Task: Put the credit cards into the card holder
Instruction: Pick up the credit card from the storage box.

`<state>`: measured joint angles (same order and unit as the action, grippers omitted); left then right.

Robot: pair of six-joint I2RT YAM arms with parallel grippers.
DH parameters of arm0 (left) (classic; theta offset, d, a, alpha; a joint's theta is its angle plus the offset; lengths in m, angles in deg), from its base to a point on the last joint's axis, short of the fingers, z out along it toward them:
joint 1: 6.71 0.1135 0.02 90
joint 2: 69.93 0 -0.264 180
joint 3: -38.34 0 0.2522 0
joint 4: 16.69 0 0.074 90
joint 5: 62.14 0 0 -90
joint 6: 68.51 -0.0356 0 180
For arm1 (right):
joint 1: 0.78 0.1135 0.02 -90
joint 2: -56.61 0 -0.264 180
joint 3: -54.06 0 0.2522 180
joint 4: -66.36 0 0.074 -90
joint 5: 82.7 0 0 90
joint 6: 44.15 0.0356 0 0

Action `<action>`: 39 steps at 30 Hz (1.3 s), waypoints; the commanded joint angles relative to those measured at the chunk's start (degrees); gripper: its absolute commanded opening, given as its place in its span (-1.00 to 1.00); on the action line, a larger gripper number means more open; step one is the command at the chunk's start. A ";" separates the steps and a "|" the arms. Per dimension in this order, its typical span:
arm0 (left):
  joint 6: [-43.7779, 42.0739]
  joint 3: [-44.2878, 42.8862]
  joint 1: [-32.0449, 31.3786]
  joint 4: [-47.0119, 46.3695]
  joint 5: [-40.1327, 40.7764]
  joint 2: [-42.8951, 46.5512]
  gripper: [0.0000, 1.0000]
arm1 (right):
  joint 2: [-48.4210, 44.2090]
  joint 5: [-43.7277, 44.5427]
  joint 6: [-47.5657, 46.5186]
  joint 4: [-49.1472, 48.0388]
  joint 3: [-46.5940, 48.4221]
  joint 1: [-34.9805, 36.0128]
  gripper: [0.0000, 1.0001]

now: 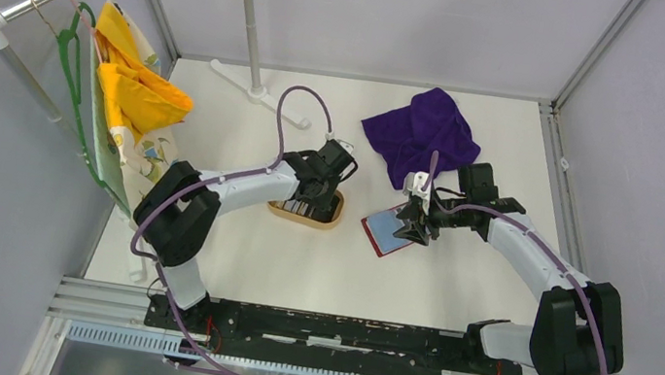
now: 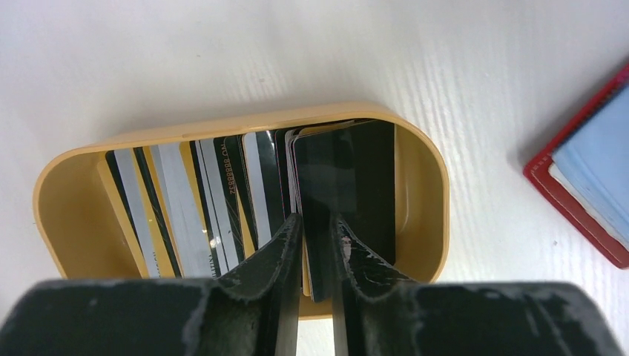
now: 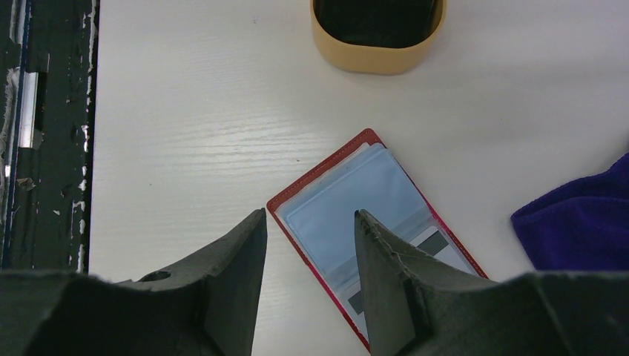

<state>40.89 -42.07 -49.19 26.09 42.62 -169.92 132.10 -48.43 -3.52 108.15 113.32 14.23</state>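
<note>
Several credit cards (image 2: 185,200) in black, grey and white stand on edge in an oval tan tray (image 2: 423,156). My left gripper (image 2: 317,219) reaches down into the tray (image 1: 305,215), its fingers shut on the near edge of a black card (image 2: 348,178) at the right end of the row. The red card holder (image 1: 385,231) lies open on the table to the right, its clear sleeves (image 3: 356,193) facing up. My right gripper (image 3: 310,219) hovers open over the holder's left corner, holding nothing; in the top view it (image 1: 414,227) sits at the holder's right side.
A purple cloth (image 1: 423,132) lies behind the right arm and shows at the right of the wrist view (image 3: 586,222). A yellow cloth on a pink hanger (image 1: 132,86) hangs far left. A white stand's foot (image 1: 254,88) rests at the back. A black rail (image 1: 338,331) runs along the near edge.
</note>
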 commanded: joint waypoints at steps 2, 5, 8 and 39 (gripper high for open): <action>1.02 1.31 -0.41 -4.40 -6.86 3.74 -0.52 | -0.03 -2.20 -0.79 0.14 0.03 -0.35 0.05; 1.57 1.90 -0.43 -5.26 -7.82 4.15 -0.55 | -0.06 -2.28 -0.94 0.27 0.03 -0.38 0.05; 2.16 2.47 -0.42 -6.20 -8.88 4.81 -0.56 | -0.20 -2.28 -0.99 0.34 0.03 -0.43 0.05; 9.45 9.31 2.09 -20.72 -29.14 6.41 -0.50 | 3.24 -1.87 9.07 -9.10 -4.04 1.20 -0.06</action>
<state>46.96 -33.46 -46.92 10.31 18.49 -164.91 134.68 -50.79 0.27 105.18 110.56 14.40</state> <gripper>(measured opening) 0.236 0.492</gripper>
